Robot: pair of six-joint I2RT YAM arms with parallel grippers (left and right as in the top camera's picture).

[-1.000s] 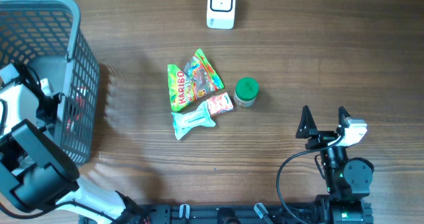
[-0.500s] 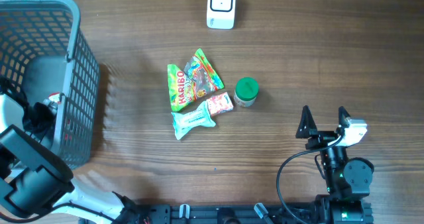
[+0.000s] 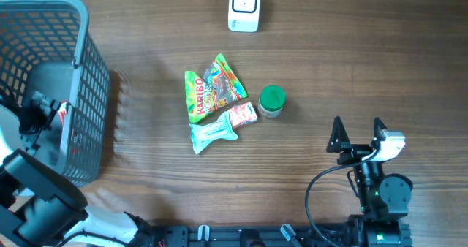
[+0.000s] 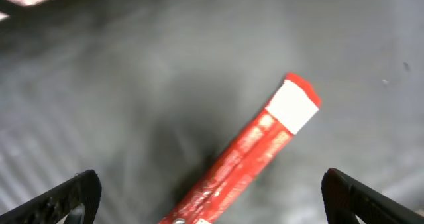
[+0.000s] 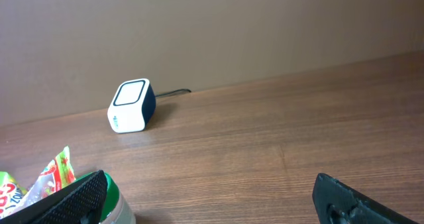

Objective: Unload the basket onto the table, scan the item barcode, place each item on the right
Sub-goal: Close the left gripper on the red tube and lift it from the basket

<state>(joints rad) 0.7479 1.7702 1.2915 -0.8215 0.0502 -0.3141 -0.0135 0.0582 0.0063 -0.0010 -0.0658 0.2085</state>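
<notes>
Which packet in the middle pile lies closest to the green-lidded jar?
The small pink-and-white packet, right beside the jar; the Haribo bag and teal packet lie farther left.

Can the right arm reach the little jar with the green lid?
Probably yes. The jar sits beside the snack packets, on the side facing the open right tool, and only bare table lies between them.

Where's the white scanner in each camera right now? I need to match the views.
Overhead: scanner at the top edge, centre.
Left wrist: not in it; only the basket floor and a red packet.
Right wrist: scanner left of centre, far back.
Shared landmark: the colourful candy packet, mid-table overhead, bottom left in the right wrist view.
</notes>
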